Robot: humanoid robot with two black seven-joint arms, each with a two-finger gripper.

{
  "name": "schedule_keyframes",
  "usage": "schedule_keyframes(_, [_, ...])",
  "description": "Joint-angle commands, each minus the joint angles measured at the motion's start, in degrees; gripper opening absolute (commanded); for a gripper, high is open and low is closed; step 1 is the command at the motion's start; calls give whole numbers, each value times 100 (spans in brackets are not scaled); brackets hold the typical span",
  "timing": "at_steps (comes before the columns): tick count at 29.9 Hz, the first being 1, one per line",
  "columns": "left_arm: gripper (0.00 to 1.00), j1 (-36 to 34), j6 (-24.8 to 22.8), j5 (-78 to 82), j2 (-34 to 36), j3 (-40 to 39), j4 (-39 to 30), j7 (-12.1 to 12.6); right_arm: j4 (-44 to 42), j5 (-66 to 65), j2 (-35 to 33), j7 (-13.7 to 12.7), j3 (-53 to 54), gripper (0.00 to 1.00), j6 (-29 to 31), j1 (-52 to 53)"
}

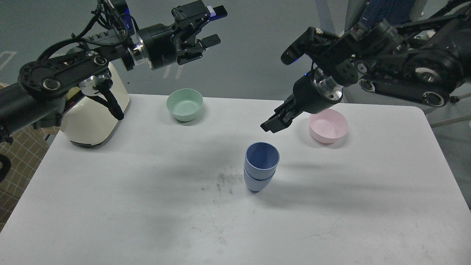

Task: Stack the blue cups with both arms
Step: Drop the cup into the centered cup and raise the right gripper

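Note:
The two blue cups stand nested and upright in the middle of the white table (110, 206). The upper cup (262, 159) sits inside the lower cup (257, 183). My right gripper (271, 127) hangs above and just to the right of the stack. It is clear of the upper cup's rim, empty, with its fingers slightly apart. My left gripper (214, 25) is open and empty. It is raised high over the table's far edge, above the mint-green bowl.
A mint-green bowl (184, 105) sits at the far middle-left. A pink bowl (328, 127) sits far right, just behind my right gripper. A cream appliance (92, 117) stands at the far left corner under my left arm.

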Motion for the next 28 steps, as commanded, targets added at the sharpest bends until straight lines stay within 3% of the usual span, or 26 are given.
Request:
schedule_keyframes(1, [91, 18, -10, -72, -44, -2, 261, 0, -481, 878, -386, -9, 323, 95, -57, -96])
schedule_keyframes(7, [91, 211, -37, -221, -245, -63, 683, 0, -1132, 2944, -949, 34, 1280, 97, -602, -1246])
schedule_keyframes(10, [91, 492, -125, -555, -500, -397, 1166, 0, -1484, 3507, -994, 40, 2518, 98, -743, -2309])
schedule_keyframes(17, [91, 1036, -147, -670, -1229, -1152, 2317, 0, -2326, 4051, -476, 40, 4917, 100, -681, -4058])
schedule_keyframes(28, [92, 1661, -147, -758, -1705, -1866, 2670, 0, -2802, 4343, 289, 40, 6150, 100, -716, -5089])
